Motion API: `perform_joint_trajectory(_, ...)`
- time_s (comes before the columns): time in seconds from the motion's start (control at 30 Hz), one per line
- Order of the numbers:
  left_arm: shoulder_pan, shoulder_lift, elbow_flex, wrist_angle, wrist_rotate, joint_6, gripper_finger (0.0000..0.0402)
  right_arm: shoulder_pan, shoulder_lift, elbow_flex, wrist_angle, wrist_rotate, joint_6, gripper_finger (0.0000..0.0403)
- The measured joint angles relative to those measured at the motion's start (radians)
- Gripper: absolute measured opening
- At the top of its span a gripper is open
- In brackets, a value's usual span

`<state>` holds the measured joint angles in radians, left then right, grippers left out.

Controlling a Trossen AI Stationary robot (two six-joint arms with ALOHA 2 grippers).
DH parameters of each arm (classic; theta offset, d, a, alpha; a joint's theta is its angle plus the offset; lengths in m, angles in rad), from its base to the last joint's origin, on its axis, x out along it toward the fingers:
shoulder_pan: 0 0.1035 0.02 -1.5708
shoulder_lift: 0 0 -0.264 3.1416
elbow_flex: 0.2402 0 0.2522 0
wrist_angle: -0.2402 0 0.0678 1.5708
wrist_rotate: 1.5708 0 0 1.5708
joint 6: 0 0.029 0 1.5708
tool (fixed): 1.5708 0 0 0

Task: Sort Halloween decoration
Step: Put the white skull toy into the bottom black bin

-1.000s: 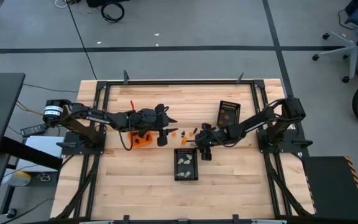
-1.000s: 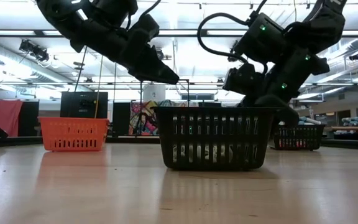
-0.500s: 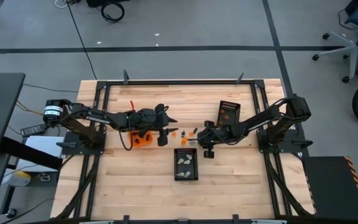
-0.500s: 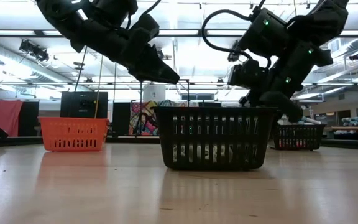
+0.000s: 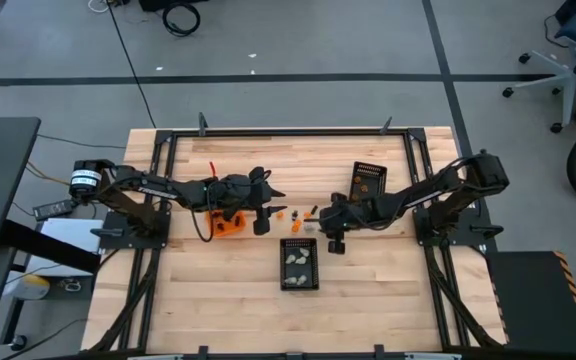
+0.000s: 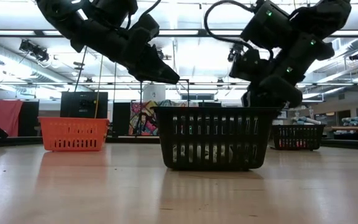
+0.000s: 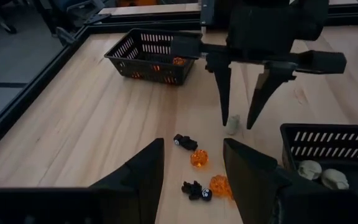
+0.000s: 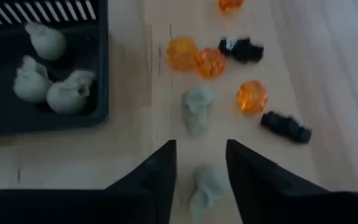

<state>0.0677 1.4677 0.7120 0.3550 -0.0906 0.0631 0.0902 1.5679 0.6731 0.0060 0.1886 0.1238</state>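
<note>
Small loose Halloween pieces lie on the wooden table: orange ones (image 8: 182, 53), black ones (image 8: 284, 126) and a pale skull (image 8: 197, 107). They also show in the high view (image 5: 295, 220). My right gripper (image 5: 318, 213) is open and points down, its fingers on either side of another pale skull (image 8: 207, 186) that lies on the table. That skull also shows in the left wrist view (image 7: 232, 124). I cannot see a finger touching it. My left gripper (image 5: 263, 212) is open and empty, above the table beside the orange bin (image 5: 230, 222).
A black mesh bin (image 5: 299, 263) with several pale skulls (image 8: 45, 68) stands near the middle of the table. A second black mesh bin (image 5: 367, 181) with orange pieces (image 7: 178, 61) stands at the far right. A black frame borders the table.
My right gripper has risen a little above the loose pieces, and now stands over a pale skull.
</note>
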Motion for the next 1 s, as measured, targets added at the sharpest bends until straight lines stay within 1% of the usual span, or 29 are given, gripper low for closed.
perform_joint_trajectory(0.2, 0.000, 0.000, 0.000, -0.005, 0.000, 0.000, 0.0172, 0.000, 0.016, -0.009, -0.016, 0.000, 0.053, 0.0198)
perform_joint_trajectory(0.27, 0.000, 0.000, 0.000, -0.006, 0.000, -0.002, 0.0172, 0.000, 0.017, -0.009, -0.024, 0.001, 0.057, 0.0208)
perform_joint_trajectory(0.37, 0.000, 0.000, 0.000, -0.007, 0.000, -0.003, 0.0172, 0.000, 0.017, -0.009, -0.025, 0.001, 0.048, 0.0211)
perform_joint_trajectory(0.53, 0.000, 0.000, 0.000, -0.007, 0.000, -0.010, 0.0172, -0.002, 0.031, -0.009, -0.017, 0.002, 0.033, 0.0200)
perform_joint_trajectory(0.77, 0.000, 0.000, 0.000, -0.007, 0.000, -0.011, 0.0172, -0.001, 0.098, -0.006, 0.011, 0.002, 0.033, 0.0178)
perform_joint_trajectory(0.87, 0.000, 0.000, 0.000, -0.008, 0.000, -0.015, 0.0172, -0.001, 0.096, -0.006, 0.008, 0.001, 0.033, 0.0161)
perform_joint_trajectory(1.0, 0.000, 0.000, 0.000, -0.008, 0.000, -0.015, 0.0172, -0.001, 0.085, -0.006, -0.008, -0.004, 0.025, 0.0130)
